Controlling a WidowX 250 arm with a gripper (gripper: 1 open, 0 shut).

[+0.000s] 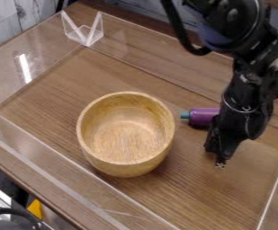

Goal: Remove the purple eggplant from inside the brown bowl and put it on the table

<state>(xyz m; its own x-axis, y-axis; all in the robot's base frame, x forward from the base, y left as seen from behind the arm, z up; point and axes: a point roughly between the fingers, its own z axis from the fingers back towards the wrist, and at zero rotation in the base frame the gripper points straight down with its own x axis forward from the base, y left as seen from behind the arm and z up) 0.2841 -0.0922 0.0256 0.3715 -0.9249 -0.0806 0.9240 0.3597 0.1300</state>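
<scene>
The brown bowl (127, 134) stands on the table (81, 81) left of centre, and its inside is bare wood. The purple eggplant (203, 116) lies on the tabletop just right of the bowl, teal stem cap toward the bowl, its far end hidden behind the arm. My gripper (221, 160) points straight down in front of the eggplant, a little to its right, with its tip close to the table. The jaws are shut with nothing between them.
Clear acrylic walls (39, 63) edge the table on the left, front and back. A small clear acrylic stand (84, 30) sits at the back left. The black arm (243, 54) rises at the right, above the eggplant.
</scene>
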